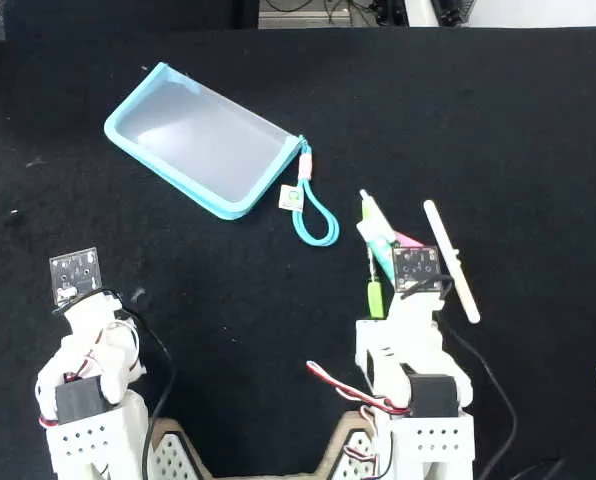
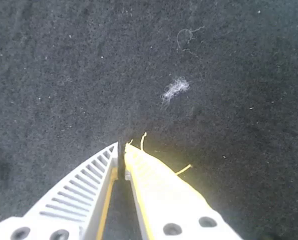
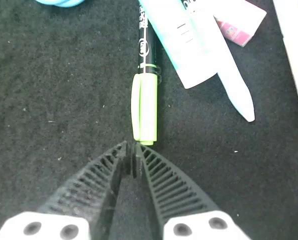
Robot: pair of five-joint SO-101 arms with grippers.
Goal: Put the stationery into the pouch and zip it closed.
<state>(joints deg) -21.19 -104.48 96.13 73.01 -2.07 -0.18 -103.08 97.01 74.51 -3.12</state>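
The pouch [image 1: 203,140] lies well apart from the stationery [image 1: 376,224].

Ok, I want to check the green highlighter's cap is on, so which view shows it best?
The right wrist view: the highlighter lies close up ahead of the right end effector, capped. The high view shows its green cap beside the right arm, barrel partly covered. The left wrist view faces black mat.

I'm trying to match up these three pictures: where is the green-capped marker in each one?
High view: the green-capped marker lies right of centre, beside the right arm.
Right wrist view: the marker sits with its cap just beyond the tips of the shut right end effector.
Left wrist view: the left end effector over black cloth.
Shared landmark: the teal-and-white tube beside the marker.
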